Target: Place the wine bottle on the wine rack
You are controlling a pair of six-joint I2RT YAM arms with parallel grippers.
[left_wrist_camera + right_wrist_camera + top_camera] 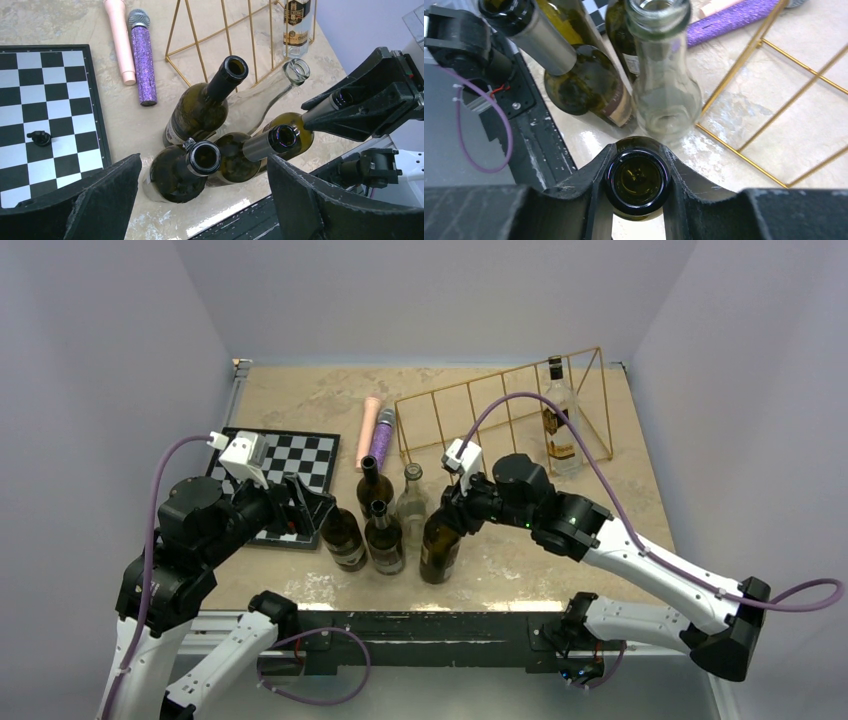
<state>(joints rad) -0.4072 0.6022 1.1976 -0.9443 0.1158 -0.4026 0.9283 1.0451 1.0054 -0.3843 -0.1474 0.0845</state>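
Observation:
Several wine bottles stand bunched at the table's front centre. My right gripper [450, 508] is shut on the neck of the rightmost dark green bottle [438, 550], which stands upright on the table. In the right wrist view its mouth [636, 180] sits between my fingers [589, 200]. My left gripper [308, 508] is open and empty, to the left of the bunch. In the left wrist view a dark bottle's mouth [202, 157] lies between and beyond its pads [100, 200]. The golden wire wine rack [500, 410] stands at the back right and also shows in the wrist views [222, 35] [744, 145].
A clear empty bottle [411, 502] and three dark ones [384, 540] crowd the held bottle. A clear liquor bottle [562, 425] lies in the rack's right end. A chessboard [285, 465] lies at the left. Pink [370, 430] and purple [382, 440] microphones lie beside the rack. Walls enclose the table.

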